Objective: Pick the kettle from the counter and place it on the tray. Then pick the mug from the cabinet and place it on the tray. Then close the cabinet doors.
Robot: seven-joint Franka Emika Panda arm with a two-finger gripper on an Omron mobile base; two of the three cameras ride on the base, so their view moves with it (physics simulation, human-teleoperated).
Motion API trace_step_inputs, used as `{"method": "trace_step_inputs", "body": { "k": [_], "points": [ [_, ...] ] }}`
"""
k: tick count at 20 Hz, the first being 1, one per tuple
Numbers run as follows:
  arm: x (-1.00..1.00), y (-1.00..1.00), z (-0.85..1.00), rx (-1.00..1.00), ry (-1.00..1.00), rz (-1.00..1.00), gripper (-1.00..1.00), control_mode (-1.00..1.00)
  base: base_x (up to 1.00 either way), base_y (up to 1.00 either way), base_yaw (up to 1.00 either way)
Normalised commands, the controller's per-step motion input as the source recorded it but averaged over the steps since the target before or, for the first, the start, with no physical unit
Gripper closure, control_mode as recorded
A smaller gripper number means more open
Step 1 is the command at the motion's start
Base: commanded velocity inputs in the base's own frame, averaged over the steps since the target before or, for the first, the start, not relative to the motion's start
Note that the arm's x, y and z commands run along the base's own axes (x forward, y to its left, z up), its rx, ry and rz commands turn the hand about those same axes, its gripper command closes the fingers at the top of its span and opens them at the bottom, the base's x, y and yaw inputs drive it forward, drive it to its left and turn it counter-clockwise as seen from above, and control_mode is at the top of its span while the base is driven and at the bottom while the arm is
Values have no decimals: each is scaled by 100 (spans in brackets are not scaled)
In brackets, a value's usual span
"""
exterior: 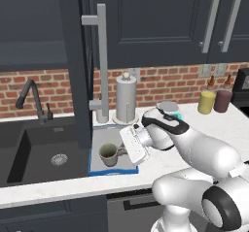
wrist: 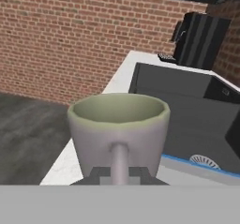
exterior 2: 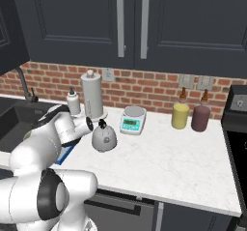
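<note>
The grey-beige mug (exterior: pixel 108 154) sits upright, low on or just over the grey, blue-rimmed tray (exterior: pixel 97 143) on the white counter (exterior: pixel 53 187). My gripper (exterior: pixel 122 151) is shut on the mug's loop handle from the right. In the hand view the mug (wrist: pixel 119 127) is close up, and its handle runs down between my gripper's (wrist: pixel 119 172) fingertips. The silver kettle (exterior 2: pixel 103 137) stands just right of my arm; whether it rests on the tray I cannot tell. One cabinet door (exterior: pixel 80 56) hangs open over the tray's left edge, its bar handle (exterior: pixel 102 61) facing me. The cabinet (exterior: pixel 34 41) is dark inside.
A paper-towel roll (exterior: pixel 125 100) stands behind the tray. The black sink (exterior: pixel 44 151) and faucet (exterior: pixel 30 97) lie to the left. A kitchen scale (exterior 2: pixel 133 120), a yellow bottle (exterior 2: pixel 180 115), a maroon bottle (exterior 2: pixel 200 117) and a soap bottle (exterior 2: pixel 73 102) sit along the brick wall.
</note>
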Motion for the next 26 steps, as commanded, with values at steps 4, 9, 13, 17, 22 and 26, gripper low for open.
{"method": "trace_step_inputs", "body": {
  "k": [4, 9, 13, 17, 22, 26],
  "points": [
    [17, 12, -16, -5, 0, 0, 100, -100, 0, 0, 0],
    [25, 1, -13, -6, 12, 0, 100, -100, 0, 0, 0],
    [23, 0, -16, -1, 5, 0, 100, -100, 0, 0, 0],
    [16, 1, -23, 0, 0, 0, 100, -100, 0, 0, 0],
    [13, 2, -29, 0, -3, 0, 100, -100, 0, 0, 0],
    [9, 0, -30, 0, -9, 0, 100, -100, 0, 0, 0]
  ]
}}
